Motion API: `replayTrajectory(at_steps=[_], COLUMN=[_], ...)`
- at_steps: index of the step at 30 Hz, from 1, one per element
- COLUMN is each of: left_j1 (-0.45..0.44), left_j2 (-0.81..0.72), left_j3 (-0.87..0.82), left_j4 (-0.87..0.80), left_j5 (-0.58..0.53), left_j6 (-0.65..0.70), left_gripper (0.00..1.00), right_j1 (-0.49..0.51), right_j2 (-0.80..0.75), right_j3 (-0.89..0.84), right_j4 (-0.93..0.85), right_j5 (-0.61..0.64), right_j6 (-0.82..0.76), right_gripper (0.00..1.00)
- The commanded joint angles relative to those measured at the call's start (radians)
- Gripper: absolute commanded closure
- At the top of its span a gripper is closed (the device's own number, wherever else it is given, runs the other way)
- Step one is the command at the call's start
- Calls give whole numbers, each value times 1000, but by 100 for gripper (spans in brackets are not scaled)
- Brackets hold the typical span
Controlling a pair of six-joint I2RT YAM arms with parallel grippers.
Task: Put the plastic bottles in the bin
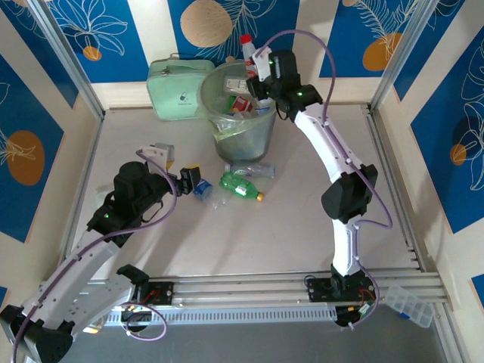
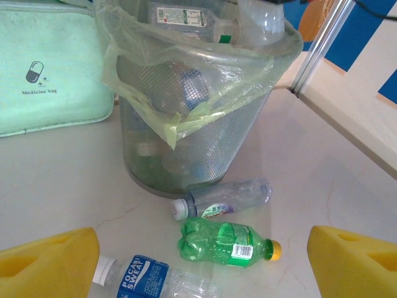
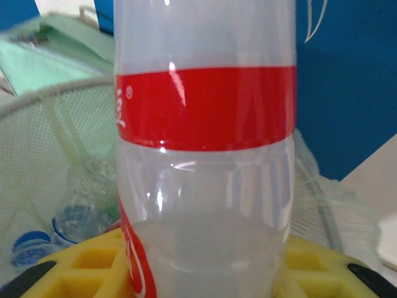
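Bin (image 2: 186, 143) at the far side of the table, its bottles blurred by mesh and pale green liner and not countable.
Beside it one green case (image 2: 49, 68), cut off. The right gripper (image 1: 255, 74) clamps a red-labelled bottle (image 3: 205, 124) above the rim. The left gripper (image 1: 195, 183) gapes wide and empty, near three lying bottles: clear bottle (image 2: 226, 197), green bottle (image 2: 226, 242), blue-labelled bottle (image 2: 146, 279), cropped.
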Motion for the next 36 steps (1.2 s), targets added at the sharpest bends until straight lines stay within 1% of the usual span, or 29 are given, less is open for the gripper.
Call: replayTrajectory(at_steps=[1, 2, 4, 7, 9, 10, 12, 15, 17, 20, 22, 24, 27, 30, 32, 33, 36], left_j1=[-7, -6, -7, -7, -7, -7, -7, -7, -7, -7, -7, -7, -7, -7, -7, -7, -7], left_j2=[-14, -14, -12, -15, -17, -18, -20, -23, -25, -27, -29, -29, -30, -19, -8, -2, 20], left_j3=[4, 4, 4, 4, 4, 5, 6, 4, 3, 4, 3, 3, 3, 4, 7, 10, 24], left_j4=[23, 20, 18, 17, 17, 16, 16, 17, 17, 17, 19, 15, 13, 7, -4, -11, -44], left_j5=[-26, -29, -32, -37, -37, -41, -41, -43, -43, -49, -56, -63, -71, -86, -107, -123, -185], left_j6=[18, 17, 18, 15, 18, 18, 18, 18, 19, 19, 20, 21, 23, 15, -7, -26, -112], left_gripper=[13, 13, 13, 13, 12, 12, 12, 12, 12, 12, 12, 12, 11, 9, 6, 2, 1], right_j1=[20, 24, 30, 40, 48, 53, 55, 40, 33, 21, 14, 13, 13, 13, 21, 30, 68], right_j2=[16, 21, 29, 25, 22, 19, 12, -12, -22, -14, 3, 27, 59, 48, 16, -8, -98], right_j3=[13, 8, 3, 3, 8, 10, 20, 26, 24, 47, 64, 77, 113, 136, 146, 146, 115], right_j4=[7, 9, 4, -6, -13, -13, -22, -36, -33, -48, -68, -89, -130, -146, -154, -152, -141], right_j5=[73, 77, 56, 13, -14, -17, -42, -158, -192, -210, -225, -217, -195, -185, -186, -171, -76], right_j6=[-96, -105, -116, -119, -125, -130, -121, -69, -47, -4, 21, 33, 58, 96, 105, 105, 107], right_gripper=[59, 58, 52, 37, 29, 26, 25, 26, 29, 39, 49, 56, 59, 59, 59, 59, 57])
